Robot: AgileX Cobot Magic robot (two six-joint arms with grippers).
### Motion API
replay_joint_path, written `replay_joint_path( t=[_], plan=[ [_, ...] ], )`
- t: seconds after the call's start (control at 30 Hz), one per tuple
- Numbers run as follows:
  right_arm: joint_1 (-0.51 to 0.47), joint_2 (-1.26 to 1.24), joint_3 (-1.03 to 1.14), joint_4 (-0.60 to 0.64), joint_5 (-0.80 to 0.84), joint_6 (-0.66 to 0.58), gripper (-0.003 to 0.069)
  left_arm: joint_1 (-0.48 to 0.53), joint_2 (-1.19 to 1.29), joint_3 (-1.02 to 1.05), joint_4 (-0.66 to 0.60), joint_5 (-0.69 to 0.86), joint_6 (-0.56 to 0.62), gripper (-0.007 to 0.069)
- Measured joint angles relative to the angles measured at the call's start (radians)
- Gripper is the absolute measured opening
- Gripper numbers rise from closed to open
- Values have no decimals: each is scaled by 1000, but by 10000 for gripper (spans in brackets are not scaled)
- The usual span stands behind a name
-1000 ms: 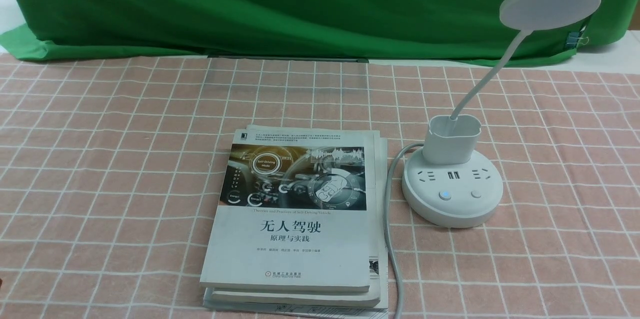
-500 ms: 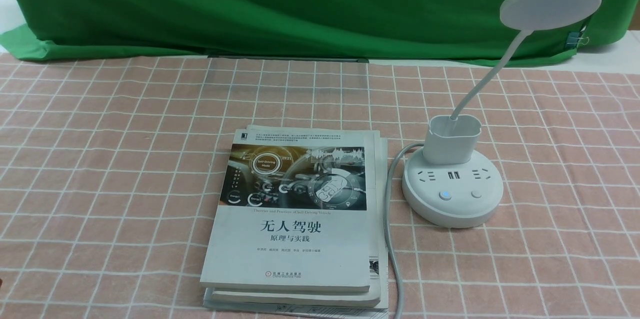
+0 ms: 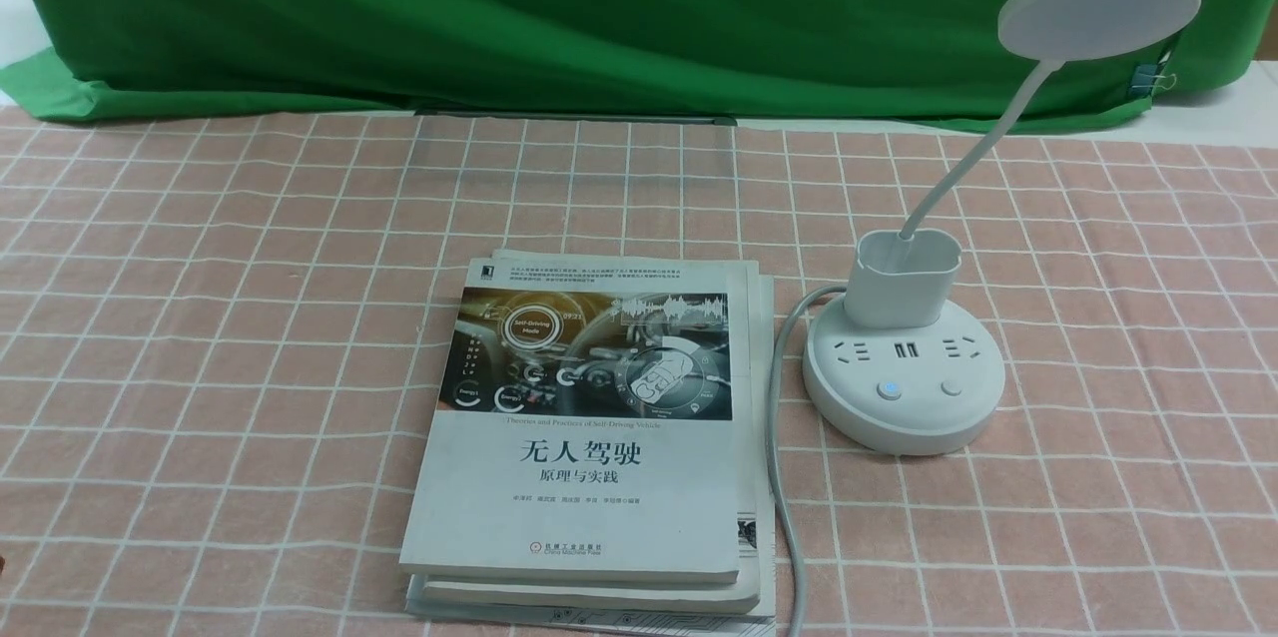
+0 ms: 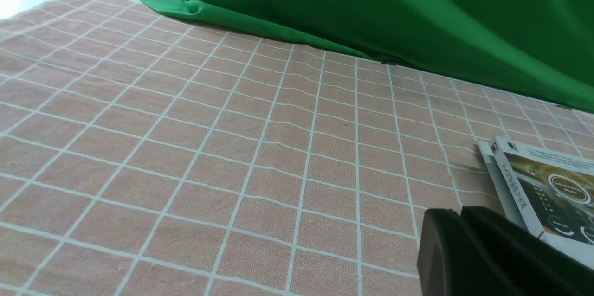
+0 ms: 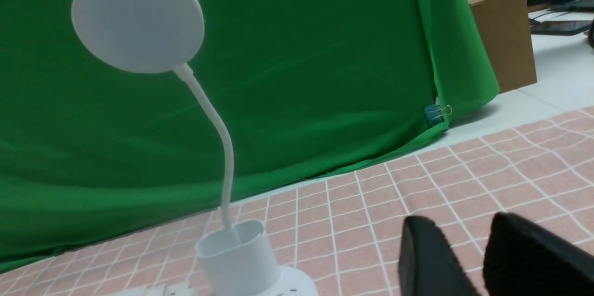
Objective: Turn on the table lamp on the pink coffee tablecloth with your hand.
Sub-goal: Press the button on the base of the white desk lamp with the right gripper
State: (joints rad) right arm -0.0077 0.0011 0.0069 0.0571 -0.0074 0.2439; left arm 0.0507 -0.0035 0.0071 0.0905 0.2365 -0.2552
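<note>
Right gripper [image 5: 464, 228]: you have its jaws parted, nothing between them, on the near side of the table lamp [image 3: 904, 387] and clear of it. Left gripper [image 4: 460, 215]: fingers pressed together, empty, near the stack of books [image 3: 589, 437]. The lamp stands on the pink coffee tablecloth [image 3: 250, 318] just right of the books, with its grey cable [image 3: 780, 477] running between them. One base button [image 3: 888, 390] shows blue. A green cloth [image 3: 599, 8] hangs behind.

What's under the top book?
Under the top book sit what look like two more books, showing only near and right edges. The tablecloth lies below. Their covers are hidden.
</note>
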Motion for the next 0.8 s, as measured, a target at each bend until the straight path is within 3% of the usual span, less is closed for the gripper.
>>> replay_joint_path(
  t=[0.3,0.43,0.6,0.8],
  plan=[
    [0,0,0,1,-42,18,238,0,0,0,0,0,0,19],
    [1,0,-1,1,-34,83,165,0,0,0,0,0,0,19],
    [65,166,-175,1,205,54,36,0,0,0,0,0,0,19],
    [163,478,-452,1,496,-93,39,0,0,0,0,0,0,19]
  ],
)
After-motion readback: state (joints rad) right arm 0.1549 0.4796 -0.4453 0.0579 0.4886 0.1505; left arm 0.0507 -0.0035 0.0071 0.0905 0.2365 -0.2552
